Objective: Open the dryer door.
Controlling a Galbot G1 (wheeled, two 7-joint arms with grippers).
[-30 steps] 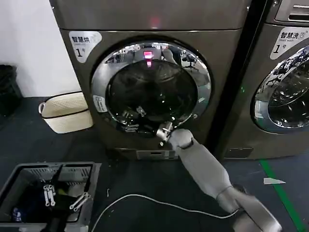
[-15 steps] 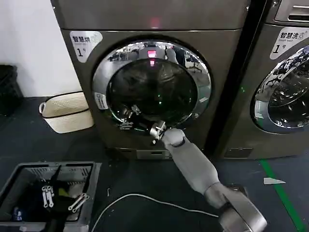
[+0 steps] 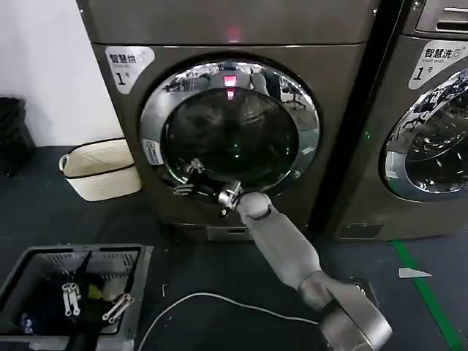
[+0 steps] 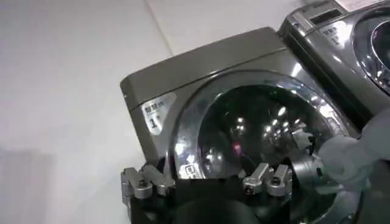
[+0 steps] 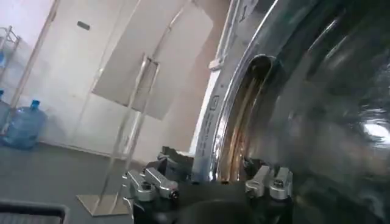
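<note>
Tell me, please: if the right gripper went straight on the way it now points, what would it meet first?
Most likely the dryer door. The right gripper points at the lower left of its chrome ring, which sits between the open jaws in the right wrist view. Whether it already touches is unclear.

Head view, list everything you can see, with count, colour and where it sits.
dryer door: one, chrome ring around dark glass, front of the grey-brown machine at centre
second machine: one, grey-brown with its own chrome-ringed door, at the right edge
basket: one, cream, on the floor beside the dryer on the left
bin: one, grey, near left corner, clothes pegs inside
cable: one, white, across the dark floor
right gripper: one, metal, at the door's lower rim, straddling the ring's edge
left gripper: one, metal, open, raised and facing the dryer
</note>
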